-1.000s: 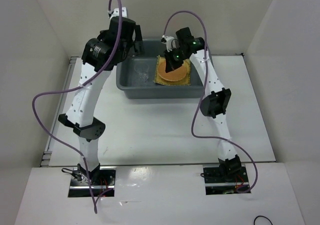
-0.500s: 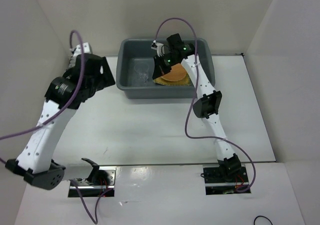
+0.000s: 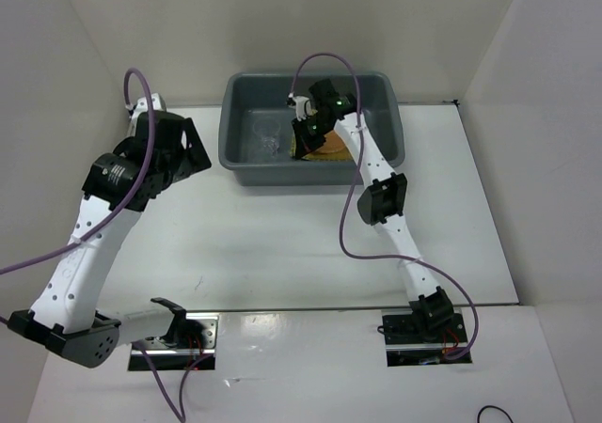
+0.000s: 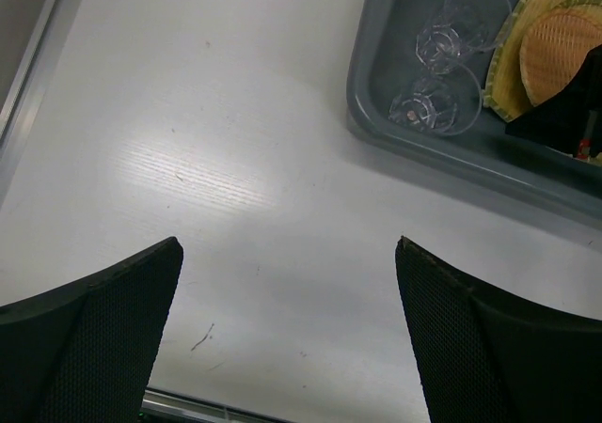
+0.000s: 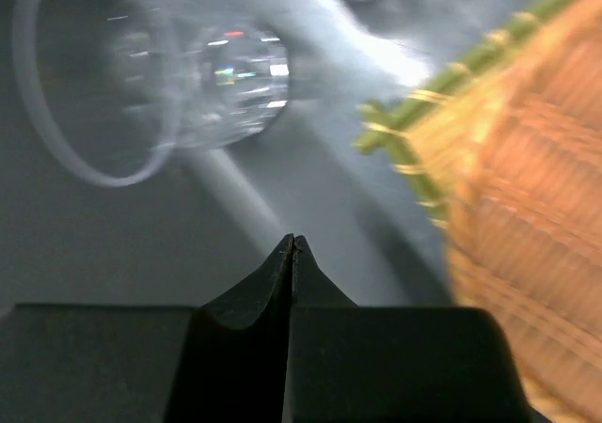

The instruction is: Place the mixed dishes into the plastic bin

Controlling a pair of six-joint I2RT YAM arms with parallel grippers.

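Change over the last second: left arm has swung off the plastic bin [image 3: 235, 171] and now hangs over bare tabletop [image 4: 188, 113] to the bin's left. Left pincer [image 4: 289, 249] is spread wide with nothing between its fingers. Right arm has pushed lower and further left inside the bin. Right pincer [image 5: 292, 244] has its fingers pressed together and holds nothing; its tip sits just above the bin floor, beside the green-edged rim of the square mat [image 5: 414, 132] and near one clear glass [image 5: 216, 75] standing upright.

Dishes I can see are all in the bin:
- Both glasses [image 4: 456, 33] [image 4: 428, 103] are at the left end.
- The mat fills the right half.
- The orange-brown tray [image 4: 560, 52] lies on top of the mat.
- Yellow tray can't be made out; it may be hidden under the orange one or behind the right arm.

Judgement: left arm looks finished with its drop and is clearing out. Task is at or near its end, and the right pincer may be nudging or just retreating.
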